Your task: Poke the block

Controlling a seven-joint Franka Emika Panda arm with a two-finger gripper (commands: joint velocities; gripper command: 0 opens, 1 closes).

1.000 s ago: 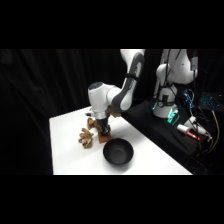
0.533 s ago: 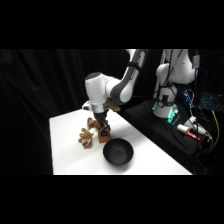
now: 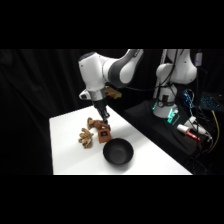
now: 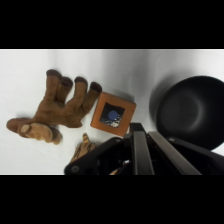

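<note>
Room: dark, black backdrop; electronics with coloured lights (image 3: pixel 172 116) at 3 o'clock in the side view.

Table (image 3: pixel 65 150): white, flat top.

Arm (image 3: pixel 107 70): white, reaching over the table from the upper right, wrist pointing down.

Bowl (image 3: pixel 118 151): black, round, upright, at 5 o'clock from the block in the side view; at 3 o'clock in the wrist view (image 4: pixel 192 112), near the block, apart from it.

Plush animal: tan, legs splayed, their tips just short of the block's left edge.

Gripper (image 3: pixel 104 120): hangs just above the block; in the wrist view the black linkage (image 4: pixel 137 155) rises from 6 o'clock, its tip just beside the block's lower right corner. Cannot tell whether the jaws are parted or closed.

Block (image 4: pixel 113 114): reddish-brown, dark square mark with pale-blue spot facing up, lying flat between plush animal and bowl; in the side view (image 3: pixel 104 135) directly under the gripper.
</note>
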